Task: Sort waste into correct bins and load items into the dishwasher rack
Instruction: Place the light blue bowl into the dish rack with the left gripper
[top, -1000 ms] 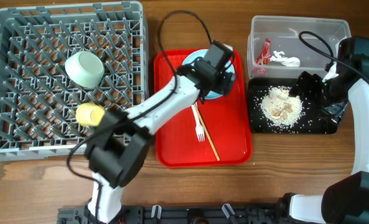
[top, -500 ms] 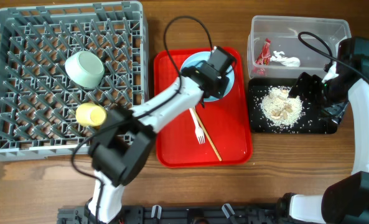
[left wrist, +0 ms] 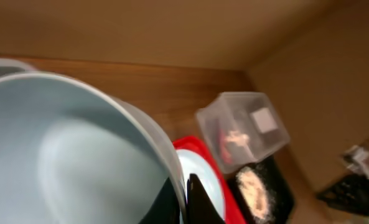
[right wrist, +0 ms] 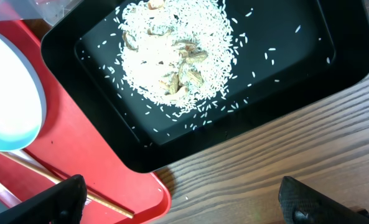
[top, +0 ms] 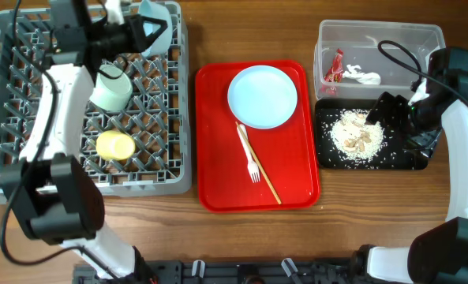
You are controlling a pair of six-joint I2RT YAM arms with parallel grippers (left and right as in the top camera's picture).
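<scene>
White tubular links (top: pixel 50 102) on black joints (top: pixel 58 209), thin black cable (top: pixel 399 49), black tool fingers (right wrist: pixel 66 196).

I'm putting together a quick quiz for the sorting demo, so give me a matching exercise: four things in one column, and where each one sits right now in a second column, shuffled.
Things:
1. pale-blue plate
2. yellow cup
3. red wrapper
4. food scraps

Places:
A. in the black tray
B. in the grey rack
C. on the red tray
D. in the clear tub

Pairs: 1-C, 2-B, 3-D, 4-A.
</scene>
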